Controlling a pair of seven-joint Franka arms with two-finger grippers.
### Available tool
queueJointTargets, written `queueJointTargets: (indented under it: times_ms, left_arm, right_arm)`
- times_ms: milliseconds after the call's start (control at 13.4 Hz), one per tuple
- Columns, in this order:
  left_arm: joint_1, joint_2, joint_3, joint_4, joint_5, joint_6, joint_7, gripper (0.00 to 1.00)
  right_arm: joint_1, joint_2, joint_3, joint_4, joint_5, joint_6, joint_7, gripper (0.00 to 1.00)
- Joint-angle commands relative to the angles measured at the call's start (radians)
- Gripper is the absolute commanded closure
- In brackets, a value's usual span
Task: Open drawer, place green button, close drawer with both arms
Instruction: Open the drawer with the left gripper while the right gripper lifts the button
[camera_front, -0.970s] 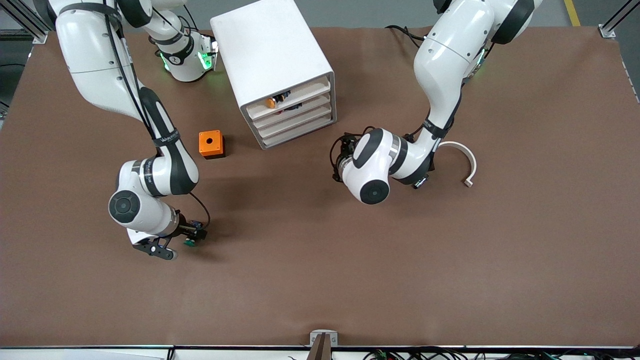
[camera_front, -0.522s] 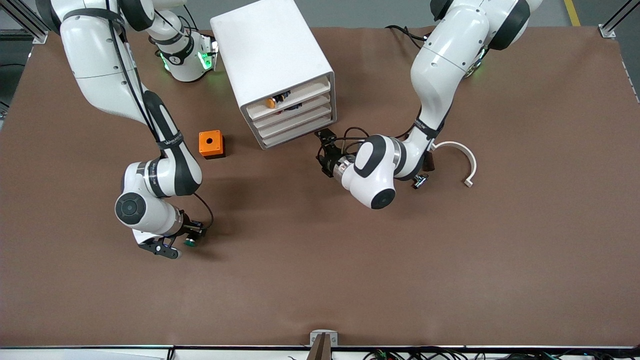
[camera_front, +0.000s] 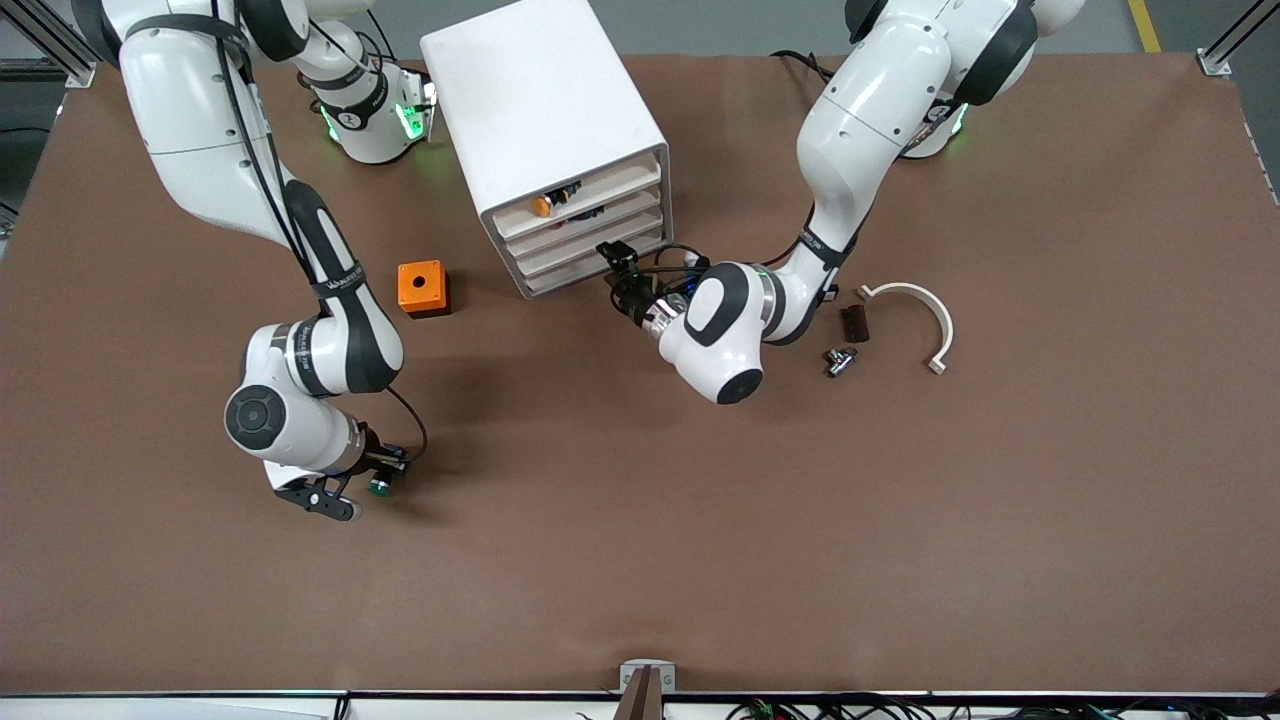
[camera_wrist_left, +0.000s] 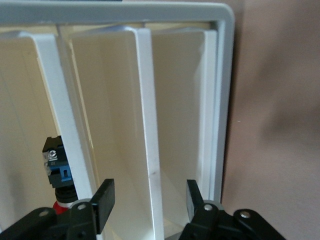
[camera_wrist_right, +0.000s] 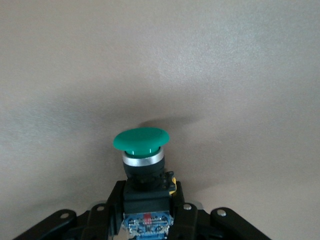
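Note:
The green-capped button (camera_wrist_right: 141, 142) is held by its black-and-blue body in my right gripper (camera_wrist_right: 145, 200). In the front view the right gripper (camera_front: 385, 472) holds the button (camera_front: 380, 487) low over bare table toward the right arm's end. The white cabinet (camera_front: 545, 100) has all four drawers pushed in, including the second-highest drawer (camera_front: 570, 220). My left gripper (camera_front: 615, 262) is at the lower drawer fronts. In the left wrist view it (camera_wrist_left: 149, 197) is open, one finger on each side of a white drawer front edge (camera_wrist_left: 150, 125). I cannot tell which drawer's edge that is.
An orange-capped button (camera_front: 541, 205) lies in the highest drawer. An orange box with a hole (camera_front: 423, 288) stands beside the cabinet toward the right arm's end. A white curved piece (camera_front: 915, 310), a dark block (camera_front: 853, 322) and a small metal part (camera_front: 838, 360) lie toward the left arm's end.
The left arm has moved its gripper a short way up to the cabinet's drawer fronts. The right arm has shifted slightly and closed its gripper on the button.

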Motion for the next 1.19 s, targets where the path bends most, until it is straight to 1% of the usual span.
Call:
queueJointTargets:
  times_ms: [0,149,299,373,448,597,672,896,970,1119]
  left_arm:
    - [-0.018,0.024,0.007,0.018,-0.030,-0.019,-0.028,0.38]
    - [-0.037,0.035,0.007,0.018,-0.033,-0.019,-0.028,0.46]
    - [-0.041,0.046,0.007,0.018,-0.042,-0.019,-0.028,0.46]
    - [-0.044,0.050,0.007,0.018,-0.066,-0.019,-0.029,0.46]
    - [-0.057,0.050,0.007,0.018,-0.082,-0.019,-0.029,0.51]
    - [-0.061,0.052,0.008,0.018,-0.082,-0.017,-0.029,0.67]
    - [-0.061,0.056,0.008,0.018,-0.080,-0.017,-0.029,0.72]
    - [-0.066,0.058,0.008,0.018,-0.077,-0.017,-0.026,0.83]
    - [-0.066,0.058,0.008,0.018,-0.073,-0.017,-0.025,0.91]
    - [-0.054,0.057,0.019,0.024,-0.067,-0.019,-0.018,0.97]
  right_arm:
    - [0.003,-0.054,0.007,0.006,0.014,-0.048,0.031,0.99]
    - [0.023,-0.088,0.007,0.040,0.012,-0.131,0.092,0.99]
    - [0.038,-0.119,0.007,0.078,0.012,-0.237,0.139,0.99]
    - [0.040,-0.134,0.007,0.093,0.012,-0.280,0.154,0.99]
    - [0.041,-0.143,0.009,0.104,0.014,-0.315,0.168,0.99]
    - [0.040,-0.180,0.033,0.113,0.014,-0.387,0.223,0.99]
    - [0.040,-0.198,0.043,0.112,0.015,-0.400,0.250,0.99]
    - [0.040,-0.244,0.107,0.106,0.023,-0.434,0.414,0.99]
    - [0.041,-0.258,0.133,0.103,0.023,-0.443,0.470,0.99]
    - [0.041,-0.272,0.168,0.103,0.023,-0.463,0.546,0.99]
